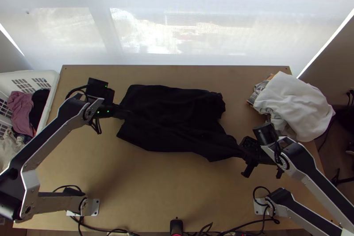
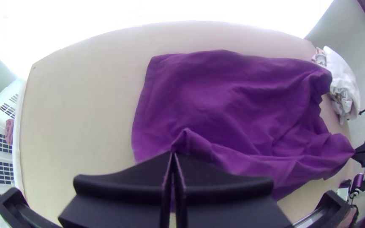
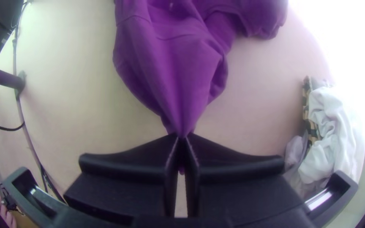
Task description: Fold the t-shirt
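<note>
Seemingly at the first fold, the t-shirt (image 1: 172, 114) lies rumpled mid-frame on the desk (image 1: 146, 183); left gripper (image 2: 173, 153) pinches its left side, right gripper (image 3: 182, 136) its lower-right end. Next: pull taut, fold over.

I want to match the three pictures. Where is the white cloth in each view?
Top view: the white cloth lies at the right edge of the table.
Left wrist view: beyond the t-shirt, on the side of the right pincer.
Right wrist view: near the right pincer, apart from the t-shirt.
Shared landmark: the t-shirt's end held in the right pincer.
</note>
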Available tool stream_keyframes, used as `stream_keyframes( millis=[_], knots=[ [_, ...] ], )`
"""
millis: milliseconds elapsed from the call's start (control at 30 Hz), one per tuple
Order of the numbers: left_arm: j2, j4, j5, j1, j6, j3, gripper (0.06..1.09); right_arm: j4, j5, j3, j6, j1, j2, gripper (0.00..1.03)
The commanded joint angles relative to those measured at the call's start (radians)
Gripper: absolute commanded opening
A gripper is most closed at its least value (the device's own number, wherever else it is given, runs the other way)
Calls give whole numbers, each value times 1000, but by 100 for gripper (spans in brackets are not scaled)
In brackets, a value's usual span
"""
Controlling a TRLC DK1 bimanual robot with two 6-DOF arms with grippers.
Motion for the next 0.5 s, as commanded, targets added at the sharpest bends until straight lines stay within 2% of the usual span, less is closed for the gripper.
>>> stream_keyframes(
  millis=[0,300,467],
  knots=[
    [-205,-106,21,55,25,-28,9,-16,0,100,13,-31,-6,3],
    [-415,-207,37,154,109,-40,9,-83,0,244,39,-51,-33,3],
    [-547,-239,82,158,128,-35,9,-166,0,345,53,-51,-76,3]
  ],
)
